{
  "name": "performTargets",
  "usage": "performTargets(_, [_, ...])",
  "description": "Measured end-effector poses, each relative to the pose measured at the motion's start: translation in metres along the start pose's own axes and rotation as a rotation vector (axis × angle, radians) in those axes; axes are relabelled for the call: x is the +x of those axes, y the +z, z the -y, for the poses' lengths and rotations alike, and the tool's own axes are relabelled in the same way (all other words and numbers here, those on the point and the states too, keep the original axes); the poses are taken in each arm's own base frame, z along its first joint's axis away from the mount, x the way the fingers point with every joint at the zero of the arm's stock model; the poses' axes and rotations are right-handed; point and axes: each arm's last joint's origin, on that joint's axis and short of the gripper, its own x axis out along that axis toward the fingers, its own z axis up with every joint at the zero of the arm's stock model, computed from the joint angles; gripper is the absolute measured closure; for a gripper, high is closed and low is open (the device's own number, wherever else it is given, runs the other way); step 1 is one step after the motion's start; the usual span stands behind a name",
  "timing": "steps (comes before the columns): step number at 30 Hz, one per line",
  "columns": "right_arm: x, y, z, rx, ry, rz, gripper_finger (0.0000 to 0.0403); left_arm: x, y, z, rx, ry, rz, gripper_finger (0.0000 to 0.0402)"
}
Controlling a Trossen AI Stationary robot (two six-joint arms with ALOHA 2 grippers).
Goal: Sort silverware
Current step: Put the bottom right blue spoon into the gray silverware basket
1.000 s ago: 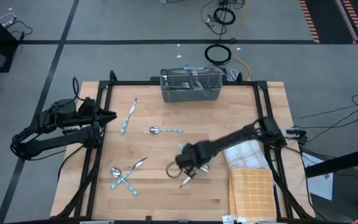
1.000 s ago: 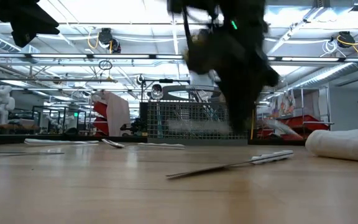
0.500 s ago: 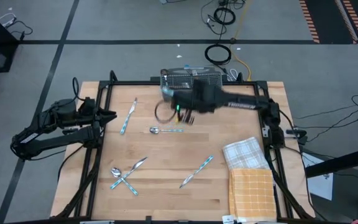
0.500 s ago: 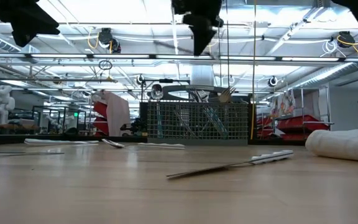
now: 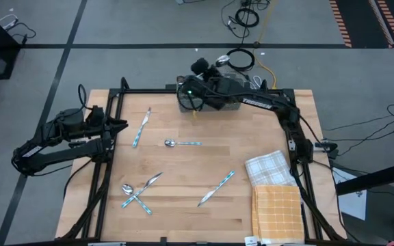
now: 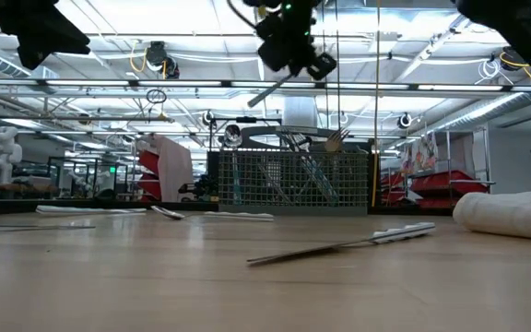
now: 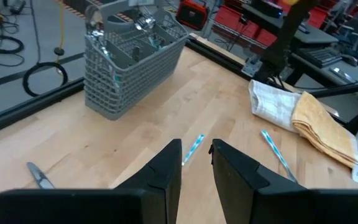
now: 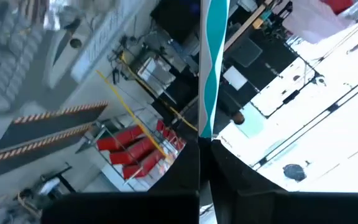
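My right gripper [image 5: 195, 96] hangs high over the left end of the grey wire-mesh caddy [image 5: 211, 97], shut on one piece of silverware [image 6: 267, 90]. Other pieces stand in the caddy. On the table lie a knife [image 5: 142, 126], a spoon [image 5: 182, 143], a crossed pair [image 5: 139, 191] and another knife [image 5: 216, 189], each flat on its side. My left gripper [image 7: 196, 158] waits at the table's left edge [image 5: 118, 126], its fingers a narrow gap apart, touching nothing. My right gripper pinches the piece by its light blue patterned handle [image 8: 205, 124] between the two fingers [image 8: 188, 168]. The handle runs on straight ahead of the fingers, along them. The piece is lifted clear above the caddy, and the handle end [image 6: 264, 92] slants down out of the gripper.
A white checked towel [image 5: 271, 171] and an orange one [image 5: 278, 212] lie at the table's right near corner. The caddy stands at the far edge, in the middle. Bare wood [image 5: 183, 171] lies between the scattered pieces. Black frame rails border the table.
My right gripper has risen from low over the table's near middle and swung toward the far edge, ending above the caddy's left end with the piece in its fingers. The knife beside the towels and the other pieces have stayed where they were.
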Motion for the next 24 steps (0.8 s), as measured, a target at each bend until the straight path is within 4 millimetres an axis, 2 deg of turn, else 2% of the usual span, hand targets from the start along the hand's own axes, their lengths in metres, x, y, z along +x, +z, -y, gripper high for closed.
performTargets(5, [0.011, 0.031, -0.004, -0.048, -0.017, -0.043, 0.0403, 0.0, 0.0, -0.001, 0.0, 0.026, 0.009, 0.0307])
performTargets(9, [0.025, 0.057, -0.016, -0.175, 0.011, -0.052, 0.0403, 0.0, 0.0, -0.001, 0.0, 0.031, 0.011, 0.0307])
performTargets(12, [0.036, 0.069, -0.02, -0.186, 0.021, -0.06, 0.0403, 0.0, 0.0, -0.001, 0.0, 0.037, 0.014, 0.0307])
performTargets(16, [0.044, 0.077, -0.023, -0.204, 0.027, -0.065, 0.0403, 0.0, 0.001, -0.002, 0.0, 0.054, 0.02, 0.0307])
performTargets(24, [0.044, 0.082, -0.02, -0.285, 0.016, 0.008, 0.0403, 0.0, 0.001, -0.002, 0.001, 0.056, 0.02, 0.0307])
